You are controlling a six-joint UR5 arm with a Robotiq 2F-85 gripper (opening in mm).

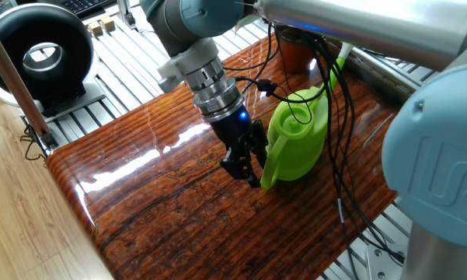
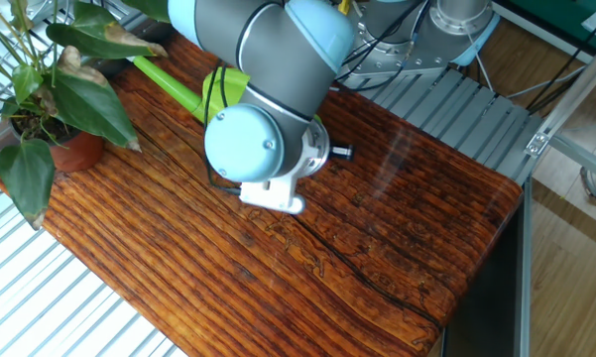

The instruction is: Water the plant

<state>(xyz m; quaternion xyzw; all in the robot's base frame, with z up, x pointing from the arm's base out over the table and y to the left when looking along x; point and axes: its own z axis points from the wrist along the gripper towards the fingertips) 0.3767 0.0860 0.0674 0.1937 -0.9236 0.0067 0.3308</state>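
Note:
The plant has broad dark green leaves and stands in a small terracotta pot at the table's far left corner. In the one fixed view only its pot shows, behind cables. The lime-green watering can stands on the wooden table, its long spout pointing towards the plant. My gripper hangs low just left of the can's handle, its black fingers apart and holding nothing. In the other fixed view the arm's wrist hides the gripper and most of the can.
Black cables hang from the arm across the can. A black round device stands beyond the table's left end. Metal rails surround the wooden top.

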